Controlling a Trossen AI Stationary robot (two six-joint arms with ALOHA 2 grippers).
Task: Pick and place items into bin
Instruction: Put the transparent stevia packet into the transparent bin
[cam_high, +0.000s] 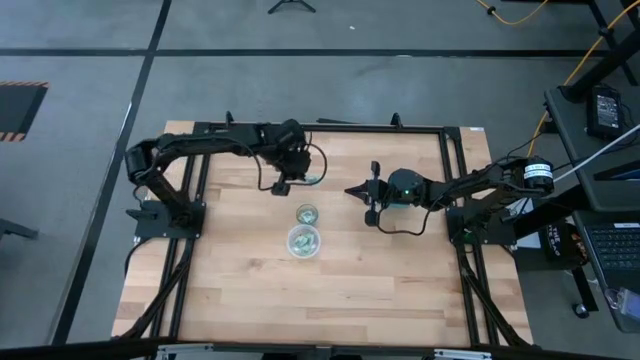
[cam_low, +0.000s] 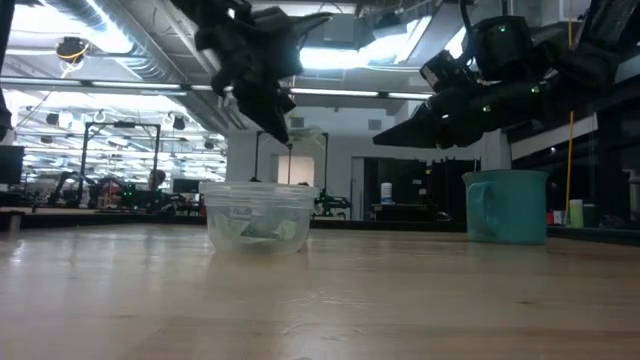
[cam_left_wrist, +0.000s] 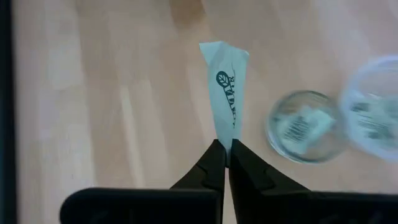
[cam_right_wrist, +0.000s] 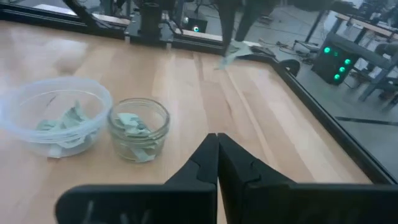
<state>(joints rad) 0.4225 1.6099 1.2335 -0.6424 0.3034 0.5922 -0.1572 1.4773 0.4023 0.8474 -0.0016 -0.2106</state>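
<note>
My left gripper (cam_left_wrist: 225, 146) is shut on a white packet (cam_left_wrist: 227, 84) with teal print, and hovers over the far middle of the table (cam_high: 283, 186). In the right wrist view this packet (cam_right_wrist: 239, 51) hangs off the wood. A small glass jar (cam_high: 307, 214) and a clear plastic bowl (cam_high: 304, 241) stand mid-table, nearer than the left gripper, each holding pale green packets (cam_right_wrist: 132, 126). My right gripper (cam_right_wrist: 217, 140) is shut and empty, above the table to the right of the jar (cam_high: 352, 190). My left gripper pinches the packet by one narrow end (cam_left_wrist: 226, 132) between its two fingers, coming from above and pointing down. The packet hangs below the fingers, lifted clear of the table. Whether it is folded or a single layer, I cannot tell.
A teal mug (cam_low: 508, 205) stands on the table under the right arm. Black frame rails (cam_high: 455, 180) run along the table's sides and far edge. Bare wood (cam_high: 330, 295) lies between the bowl and the near edge.
</note>
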